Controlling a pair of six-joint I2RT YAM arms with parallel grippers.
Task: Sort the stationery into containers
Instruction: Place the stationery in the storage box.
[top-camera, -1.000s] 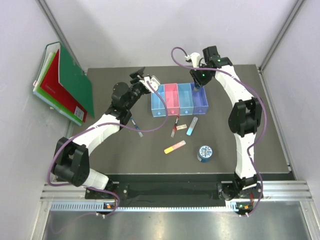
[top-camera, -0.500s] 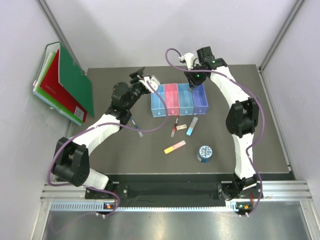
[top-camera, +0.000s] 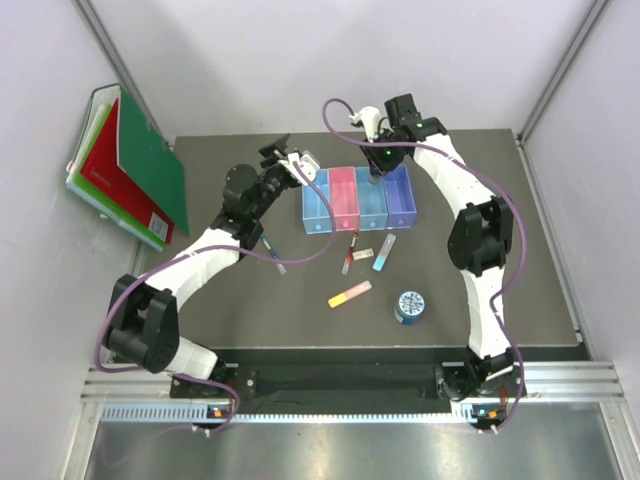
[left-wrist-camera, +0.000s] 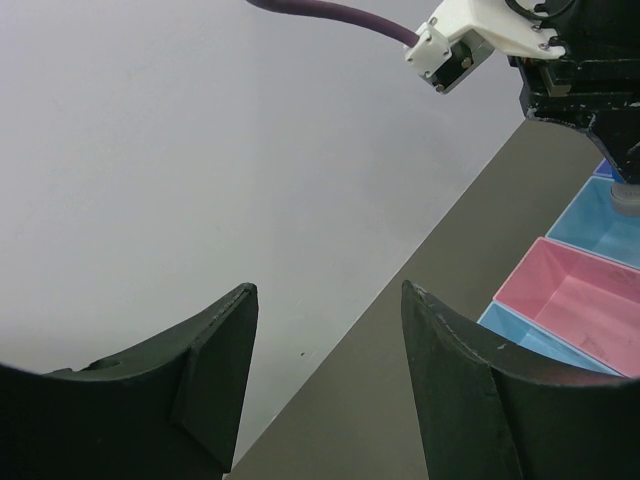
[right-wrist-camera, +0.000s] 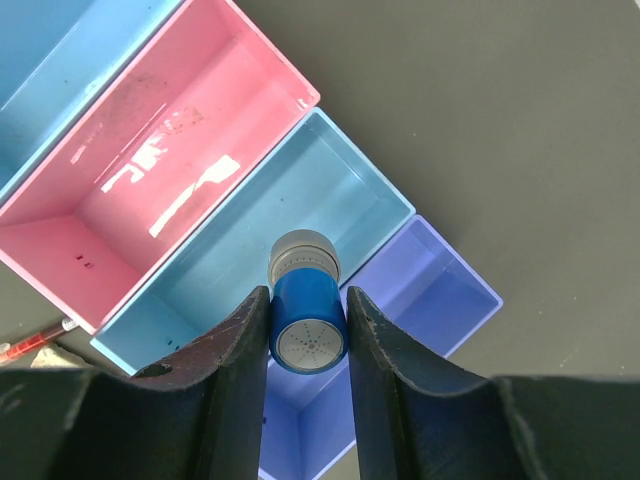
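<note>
Blue plastic with a grey cap: the grey-capped blue bottle (right-wrist-camera: 307, 318) is pinched between the two fingers of the right gripper (right-wrist-camera: 306, 300), with its cap end pointing down, away from the wrist camera. The bottle hangs over the blue bin (right-wrist-camera: 335, 190), close to the wall shared with the violet-blue bin (right-wrist-camera: 430, 290). Whether it touches the bin cannot be told. The pink bin (right-wrist-camera: 170, 180) adjoins the blue bin on the other side, and the light-blue bin (top-camera: 317, 208) ends the row.

In front of the row, the red-black pen (top-camera: 350, 252), beige eraser (top-camera: 365, 252) and light-blue stick (top-camera: 384, 253) lie close together. Nearer the arm bases lie the yellow-pink stick (top-camera: 350, 294) and the round blue tin (top-camera: 409, 306). The blue pen (top-camera: 277, 262) lies left of the row, beside the left arm.

The left gripper (left-wrist-camera: 325, 370) stands spread with nothing between its fingers, raised near the far end of the light-blue bin. The green and red folders (top-camera: 130, 170) stand at the left wall.
</note>
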